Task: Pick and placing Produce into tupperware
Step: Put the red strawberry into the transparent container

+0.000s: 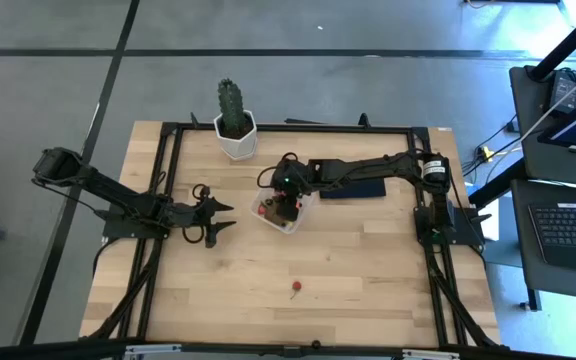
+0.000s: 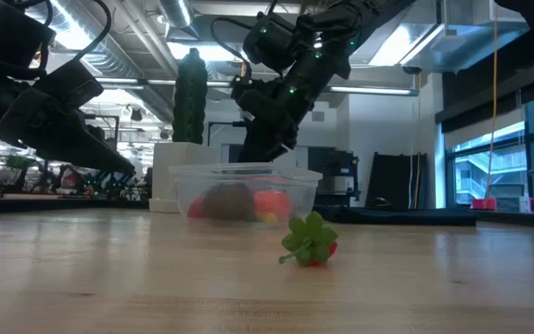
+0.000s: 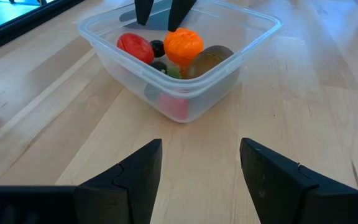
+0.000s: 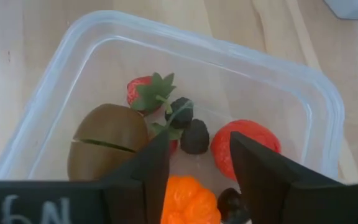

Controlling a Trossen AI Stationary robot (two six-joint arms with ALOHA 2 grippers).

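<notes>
Item: clear plastic tub (image 1: 280,212), square, rounded corners, thin glossy walls; centre of the high view, just right of the left gripper's reach and directly beneath the right gripper (image 4: 194,180).

Contents: orange ball (image 3: 183,45), ribbed, matte; brown lump (image 4: 107,149), egg-shaped with a slit; red round piece (image 4: 244,144), smooth; small strawberry (image 4: 143,91) with green leaves; dark berries (image 4: 194,137), knobbly.

Loose item: one red piece with a green leafy top (image 1: 295,289), lower centre of the high view, alone on the pale wood table (image 1: 388,270), well apart from the tub.

Right gripper: over the tub, fingers parted above the orange ball, not gripping it.

Left gripper (image 1: 223,218): left of centre, fingers spread wide, empty, pointing at the tub.

Deciding relation: the loose piece lies below the tub in the high view, between both arms, seemingly slightly nearer the right gripper, though the left is free.
</notes>
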